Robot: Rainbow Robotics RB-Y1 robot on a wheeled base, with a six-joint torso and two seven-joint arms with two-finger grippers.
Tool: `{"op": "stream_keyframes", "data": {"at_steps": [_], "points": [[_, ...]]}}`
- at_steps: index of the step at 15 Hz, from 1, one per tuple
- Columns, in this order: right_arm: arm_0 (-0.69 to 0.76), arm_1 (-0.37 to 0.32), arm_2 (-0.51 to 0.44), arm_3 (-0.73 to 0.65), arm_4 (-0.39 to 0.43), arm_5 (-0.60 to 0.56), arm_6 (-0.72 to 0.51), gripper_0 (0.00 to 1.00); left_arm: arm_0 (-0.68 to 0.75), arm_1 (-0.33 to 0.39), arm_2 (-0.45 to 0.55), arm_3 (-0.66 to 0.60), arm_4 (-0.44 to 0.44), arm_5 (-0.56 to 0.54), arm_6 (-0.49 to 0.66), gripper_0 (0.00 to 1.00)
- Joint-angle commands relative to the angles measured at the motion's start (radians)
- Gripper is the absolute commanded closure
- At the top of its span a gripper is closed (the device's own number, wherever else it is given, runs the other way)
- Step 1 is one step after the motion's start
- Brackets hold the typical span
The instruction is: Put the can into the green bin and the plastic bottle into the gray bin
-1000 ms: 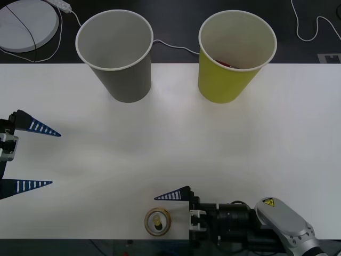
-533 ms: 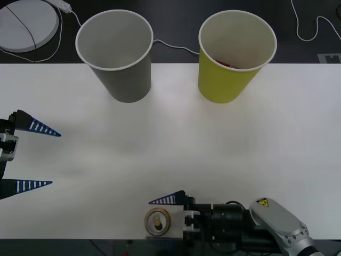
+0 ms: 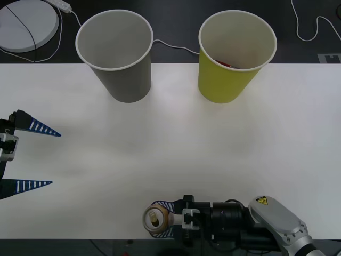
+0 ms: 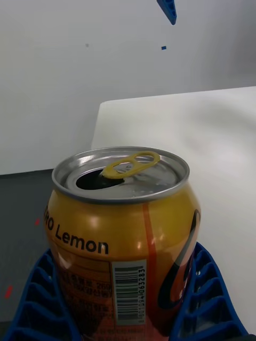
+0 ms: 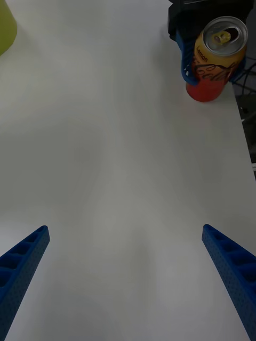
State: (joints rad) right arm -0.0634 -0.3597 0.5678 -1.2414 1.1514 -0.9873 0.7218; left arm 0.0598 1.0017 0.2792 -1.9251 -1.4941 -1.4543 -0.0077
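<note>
Right wrist view shows the small orange-red metal drink can (image 4: pixel 122 234) with its pale silver top and gold pull tab seated between the right gripper's (image 4: pixel 124 298) blue ribbed fingers (image 4: pixel 205 290), which press against both of its sides: a clenched grasp on the can. In the front view the can (image 3: pixel 156 219) stands upright at the near edge of the white table (image 3: pixel 176 138), with the right gripper (image 3: pixel 161 221) reaching in from its right. The left gripper (image 3: pixel 29 157) waits at the table's left edge, fingers spread wide and holding nothing. The large yellow-green paper cup (image 3: pixel 234 56) stands at the far side beside the large gray paper cup (image 3: pixel 116 56). To do this step well, I would lift straight up first, keeping the can upright because its top is open, then carry it high enough to clear the green cup's rim before letting go.
</note>
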Motion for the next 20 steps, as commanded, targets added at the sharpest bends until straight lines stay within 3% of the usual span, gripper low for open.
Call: {"op": "stream_keyframes", "data": {"at_steps": [1, 3, 6, 10, 14, 17, 20], "points": [[-0.012, -0.01, -0.008, -0.01, 0.001, -0.002, -0.016, 1.0, 0.0, 0.0, 0.0, 0.0, 0.0, 0.0, 0.0, 0.0], [-0.01, -0.044, -0.011, -0.076, 0.019, 0.004, -0.096, 1.0, 0.0, 0.0, 0.0, 0.0, 0.0, 0.0, 0.0, 0.0], [0.019, -0.117, -0.042, -0.251, 0.119, 0.035, -0.301, 1.0, 0.0, 0.0, 0.0, 0.0, 0.0, 0.0, 0.0, 0.0], [0.076, -0.2, -0.151, -0.52, 0.353, 0.036, -0.685, 1.0, 0.0, 0.0, 0.0, 0.0, 0.0, 0.0, 0.0, 0.0], [0.129, -0.268, -0.24, -0.744, 0.524, 0.032, -1.05, 1.0, 0.0, 0.0, 0.0, 0.0, 0.0, 0.0, 0.0, 0.0], [0.142, -0.305, -0.325, -0.879, 0.605, -0.039, -1.305, 1.0, 0.0, 0.0, 0.0, 0.0, 0.0, 0.0, 0.0, 0.0], [0.143, -0.328, -0.454, -0.983, 0.627, -0.168, -1.506, 1.0, 0.0, 0.0, 0.0, 0.0, 0.0, 0.0, 0.0, 0.0]]}}
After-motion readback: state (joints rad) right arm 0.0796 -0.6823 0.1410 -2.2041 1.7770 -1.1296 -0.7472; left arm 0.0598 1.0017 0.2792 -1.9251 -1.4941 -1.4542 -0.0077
